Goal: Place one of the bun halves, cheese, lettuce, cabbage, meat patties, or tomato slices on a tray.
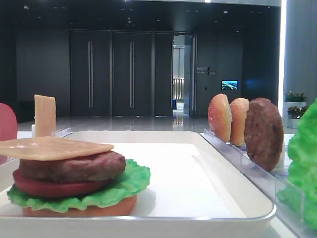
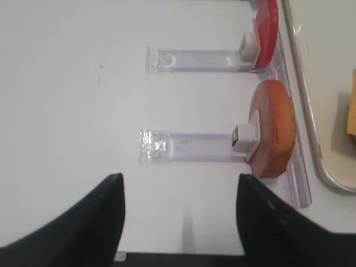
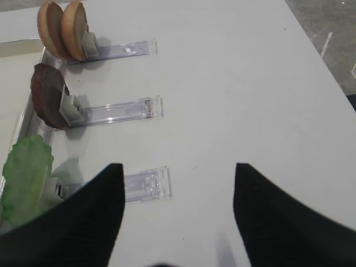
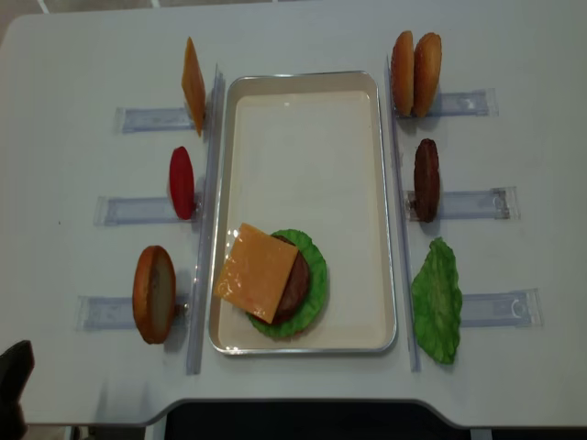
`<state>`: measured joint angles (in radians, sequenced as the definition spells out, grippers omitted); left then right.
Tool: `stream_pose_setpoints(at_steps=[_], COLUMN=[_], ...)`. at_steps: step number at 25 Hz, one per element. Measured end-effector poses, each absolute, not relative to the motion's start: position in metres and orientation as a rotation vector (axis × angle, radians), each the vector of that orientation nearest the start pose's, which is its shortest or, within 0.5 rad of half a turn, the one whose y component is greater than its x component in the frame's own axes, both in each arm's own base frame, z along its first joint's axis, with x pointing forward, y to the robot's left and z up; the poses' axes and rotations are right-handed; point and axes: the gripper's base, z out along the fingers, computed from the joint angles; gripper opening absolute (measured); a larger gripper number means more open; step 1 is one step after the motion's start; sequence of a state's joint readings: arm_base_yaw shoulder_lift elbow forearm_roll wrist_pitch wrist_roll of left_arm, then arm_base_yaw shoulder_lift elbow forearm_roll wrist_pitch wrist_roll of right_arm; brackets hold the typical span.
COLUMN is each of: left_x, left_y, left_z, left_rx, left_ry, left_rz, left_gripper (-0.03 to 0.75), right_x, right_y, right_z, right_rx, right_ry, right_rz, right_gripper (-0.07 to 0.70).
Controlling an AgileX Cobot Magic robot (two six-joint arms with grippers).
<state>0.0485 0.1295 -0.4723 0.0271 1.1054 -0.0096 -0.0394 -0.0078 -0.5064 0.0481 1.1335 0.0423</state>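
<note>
On the white tray point(image 4: 303, 81) stands a stack: bun base, lettuce, tomato slice, meat patty point(image 1: 74, 166), with a cheese slice point(image 4: 257, 272) on top. Left of the tray, racks hold a second cheese point(image 4: 193, 84), a tomato slice point(image 2: 267, 28) and a bun half point(image 2: 272, 130). To the right stand two bun halves point(image 3: 62, 28), a patty point(image 3: 47, 94) and a lettuce leaf point(image 3: 25, 172). My left gripper point(image 2: 177, 189) hangs open and empty over bare table beside the bun half's rack. My right gripper point(image 3: 178, 178) is open and empty beside the lettuce's rack.
Clear plastic slotted racks point(image 4: 147, 119) lie along both long sides of the tray, with long clear strips point(image 4: 206, 211) against its rim. The far half of the tray holds nothing. The table's front edge point(image 4: 303, 403) is close to both grippers.
</note>
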Motion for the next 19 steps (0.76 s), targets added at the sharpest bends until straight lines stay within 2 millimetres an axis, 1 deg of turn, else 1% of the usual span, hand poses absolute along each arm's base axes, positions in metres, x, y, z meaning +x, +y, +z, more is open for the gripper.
stream_pose_setpoints(at_steps=[5,9,13,19], left_x=[0.001,-0.006,-0.006,-0.006], left_y=[0.002,0.002,0.002,0.002], left_z=[0.266,0.266,0.266,0.266], left_rx=[-0.064,-0.063,-0.063,-0.063], left_ry=[2.152,2.107,2.105,2.105], left_rz=[0.056,0.058,0.061,0.064], left_gripper=[0.482,0.482,0.480,0.447], right_x=[-0.010,-0.010,-0.010,-0.010], right_y=[0.004,0.004,0.004,0.004], right_z=[0.273,0.273,0.273,0.273], right_rx=[0.081,0.081,0.081,0.081], right_ry=[2.101,2.101,2.101,2.101], right_rz=[0.060,0.060,0.060,0.060], right_gripper=[0.413,0.413,0.413,0.413])
